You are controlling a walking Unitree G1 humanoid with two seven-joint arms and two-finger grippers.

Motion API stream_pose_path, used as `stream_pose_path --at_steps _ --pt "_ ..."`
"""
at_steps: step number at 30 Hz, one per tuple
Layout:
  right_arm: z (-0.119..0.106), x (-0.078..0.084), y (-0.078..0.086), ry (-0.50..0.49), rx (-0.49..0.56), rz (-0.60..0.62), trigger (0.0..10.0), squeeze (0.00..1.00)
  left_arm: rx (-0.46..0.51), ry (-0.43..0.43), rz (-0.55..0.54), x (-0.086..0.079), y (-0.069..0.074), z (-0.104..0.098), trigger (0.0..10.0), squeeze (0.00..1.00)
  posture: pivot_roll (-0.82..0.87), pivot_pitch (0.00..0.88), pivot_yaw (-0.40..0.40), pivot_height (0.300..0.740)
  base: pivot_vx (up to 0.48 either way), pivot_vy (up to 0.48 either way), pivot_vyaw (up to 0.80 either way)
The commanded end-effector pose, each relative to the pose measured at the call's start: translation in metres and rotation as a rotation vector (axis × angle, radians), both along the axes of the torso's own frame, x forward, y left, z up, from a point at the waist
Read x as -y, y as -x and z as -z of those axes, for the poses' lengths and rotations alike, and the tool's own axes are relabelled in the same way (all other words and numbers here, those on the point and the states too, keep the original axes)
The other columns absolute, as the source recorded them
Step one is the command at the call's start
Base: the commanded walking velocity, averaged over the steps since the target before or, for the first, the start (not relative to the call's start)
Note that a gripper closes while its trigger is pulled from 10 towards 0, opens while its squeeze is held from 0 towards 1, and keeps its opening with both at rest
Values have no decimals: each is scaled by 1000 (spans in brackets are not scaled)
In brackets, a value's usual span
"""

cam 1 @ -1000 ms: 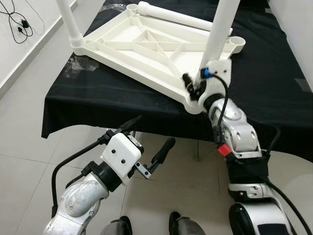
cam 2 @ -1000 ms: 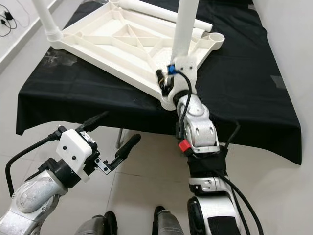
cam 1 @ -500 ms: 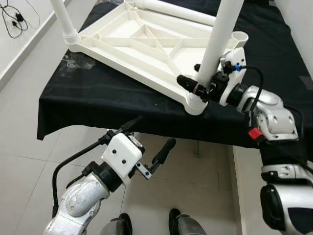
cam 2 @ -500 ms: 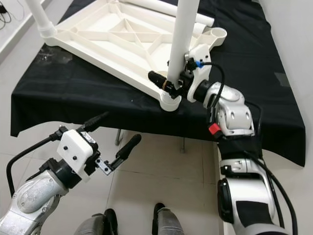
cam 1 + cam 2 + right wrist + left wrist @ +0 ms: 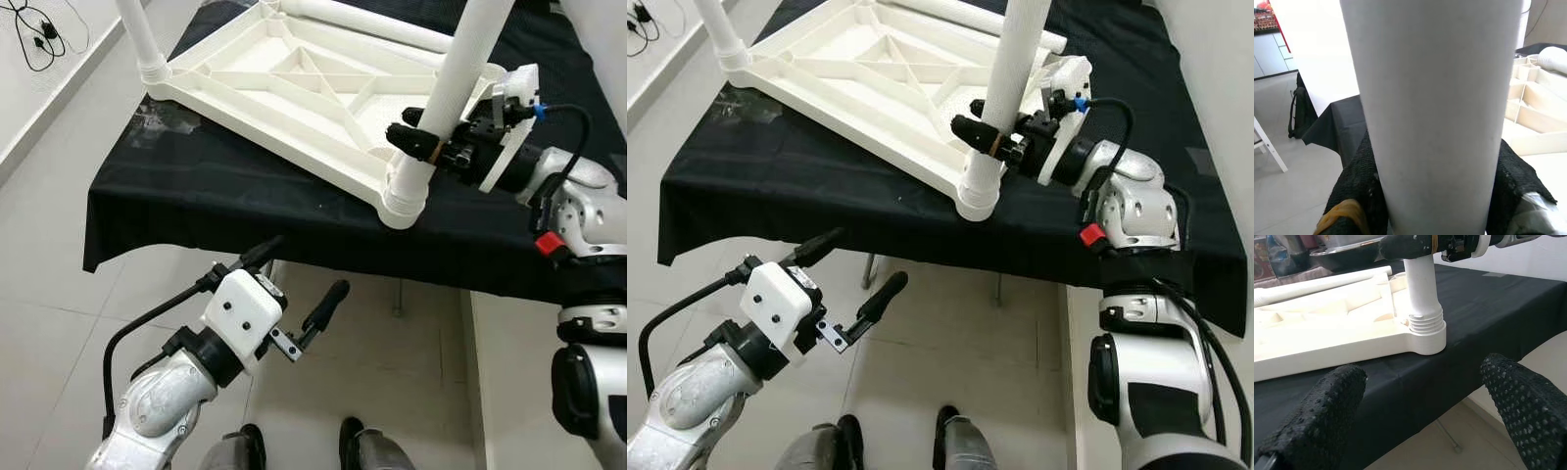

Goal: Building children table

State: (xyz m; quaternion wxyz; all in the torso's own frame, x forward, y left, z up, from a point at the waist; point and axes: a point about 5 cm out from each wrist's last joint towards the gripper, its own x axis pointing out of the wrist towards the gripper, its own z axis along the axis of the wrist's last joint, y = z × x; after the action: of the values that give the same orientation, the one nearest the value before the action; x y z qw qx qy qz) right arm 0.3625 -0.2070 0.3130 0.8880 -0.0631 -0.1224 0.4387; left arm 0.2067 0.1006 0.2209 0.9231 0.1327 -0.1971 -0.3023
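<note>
A black-draped bench point(image 5: 245, 211) over pale floor tiles carries the white tabletop point(image 5: 294, 93), lying upside down. The right gripper point(image 5: 431, 149) clamps the upright leg point(image 5: 446, 98) at its near corner socket, apparently threaded in. The left gripper point(image 5: 294, 294) is held spread wide in front of the bench edge.

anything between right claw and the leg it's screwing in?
Nothing visible. The right claw is shut on the table leg just above its corner socket in the upturned tabletop. The left claw is held open in front of the table's edge.
</note>
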Motion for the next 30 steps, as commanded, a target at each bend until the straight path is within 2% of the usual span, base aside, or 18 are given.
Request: stream_pose_path --at_steps 1,4,5,6,9,11,12,13,14,15,17,21,24,25,27,28,30 --pt "11 2 1 1 -40 -18 0 0 -8 -23 5 0 2 2 10000 0 51 307 -24 740 0 0 0" --pt "15 3 0 -2 -53 5 0 0 -8 -24 4 0 2 2 10000 0 51 307 -24 740 0 0 0" --pt "28 2 2 2 -77 38 0 0 -5 -25 3 -1 2 1 10000 0 55 303 -24 740 0 0 0" --pt "28 2 2 2 -77 38 0 0 -5 -25 3 -1 2 1 10000 0 55 303 -24 740 0 0 0" --pt "55 -8 2 -22 -187 238 0 0 -3 -31 1 -2 2 2 10000 0 63 295 -34 740 0 0 0" --pt "58 -10 2 -22 -206 262 0 0 -2 -31 2 -2 2 1 10000 0 63 295 -34 740 0 0 0" --pt "78 2 -6 -60 -277 714 0 0 0 -35 1 -3 2 1 10000 0 61 296 -35 740 0 0 0" --pt "78 2 -6 -60 -277 714 0 0 0 -35 1 -3 2 1 10000 0 61 296 -35 740 0 0 0" --pt "90 -6 -1 -43 -284 827 0 0 2 -35 -1 -3 1 0 10000 0 63 293 -32 740 0 0 0" --pt "97 -12 4 -32 -283 882 0 0 4 -34 -2 -3 1 0 10000 0 63 293 -32 740 0 0 0" --pt "107 -25 10 -55 -298 901 0 0 4 -32 -4 -3 0 0 10000 0 55 295 -26 740 0 0 0" --pt "108 -30 8 -59 -288 918 0 0 4 -33 3 -1 0 0 10000 0 60 294 -24 740 0 0 0" --pt "99 -38 6 -76 -274 908 0 0 7 -28 7 -1 -1 -1 10000 0 49 289 -24 740 0 0 0" --pt "96 -40 5 -73 -269 901 10000 0 7 -28 6 -1 -2 -1 10000 0 45 288 -26 740 0 0 0" --pt "92 -43 5 -66 -251 901 10000 0 8 -28 5 -1 -2 -1 10000 0 45 288 -26 740 0 0 0" --pt "83 -48 5 -121 -227 839 10000 1000 8 -27 5 0 -2 0 10000 0 44 290 -25 740 0 0 0" --pt "79 -49 5 -147 -218 819 10000 1000 8 -27 5 0 -2 0 10000 0 44 290 -25 740 0 0 0"
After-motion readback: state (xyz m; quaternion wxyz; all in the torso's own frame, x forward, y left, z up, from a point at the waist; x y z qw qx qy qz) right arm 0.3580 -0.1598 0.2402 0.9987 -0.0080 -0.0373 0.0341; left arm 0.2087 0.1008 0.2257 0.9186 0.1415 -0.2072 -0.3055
